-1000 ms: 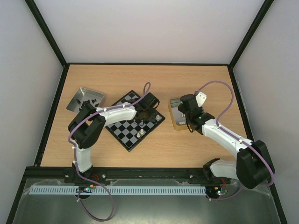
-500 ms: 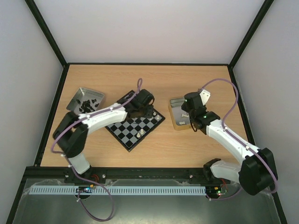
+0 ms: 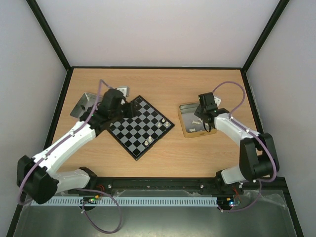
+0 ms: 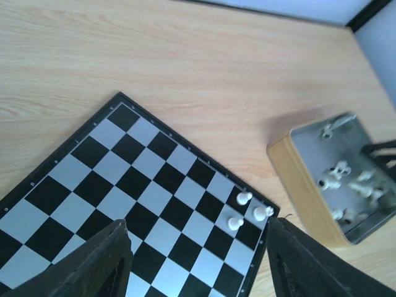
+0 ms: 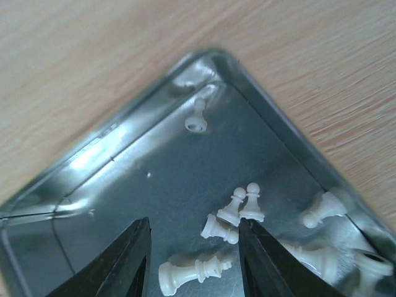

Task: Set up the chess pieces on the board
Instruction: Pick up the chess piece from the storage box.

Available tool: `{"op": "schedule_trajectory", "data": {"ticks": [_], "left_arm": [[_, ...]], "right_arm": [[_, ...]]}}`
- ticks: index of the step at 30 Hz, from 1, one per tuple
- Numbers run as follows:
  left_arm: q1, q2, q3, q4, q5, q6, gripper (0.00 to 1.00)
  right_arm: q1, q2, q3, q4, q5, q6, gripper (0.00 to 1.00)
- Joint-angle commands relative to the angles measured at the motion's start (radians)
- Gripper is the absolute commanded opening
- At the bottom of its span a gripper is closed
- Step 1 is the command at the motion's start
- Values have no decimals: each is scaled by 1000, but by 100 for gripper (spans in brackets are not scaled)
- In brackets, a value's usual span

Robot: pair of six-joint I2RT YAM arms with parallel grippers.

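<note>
Once above board (image 3: 140, 127), left tool (image 4: 195, 232) aside.

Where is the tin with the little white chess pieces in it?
In the top view, the tin sits on the right, just beside the board, with the right gripper hovering open over it.
</note>
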Motion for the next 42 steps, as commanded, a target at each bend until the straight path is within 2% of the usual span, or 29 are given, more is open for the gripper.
{"op": "schedule_trajectory", "data": {"ticks": [1, 6, 11, 15, 20, 31, 42], "left_arm": [[84, -91, -35, -7, 144, 57, 64], [109, -108, -61, 11, 179, 63, 65], [110, -111, -65, 17, 164, 73, 66], [111, -106, -66, 11, 163, 79, 65], [120, -108, -79, 8, 161, 77, 65], [145, -88, -87, 17, 171, 70, 65], [151, -73, -92, 19, 186, 73, 66]], "right_arm": [[-29, 93, 34, 62, -77, -30, 38], [-58, 171, 73, 119, -69, -88, 40], [-68, 273, 152, 100, -16, -149, 41], [-67, 331, 182, 95, 20, -175, 38], [-67, 361, 181, 134, 40, -210, 30], [-68, 451, 220, 157, 112, -283, 26], [-76, 493, 247, 182, 80, -332, 26]]}}
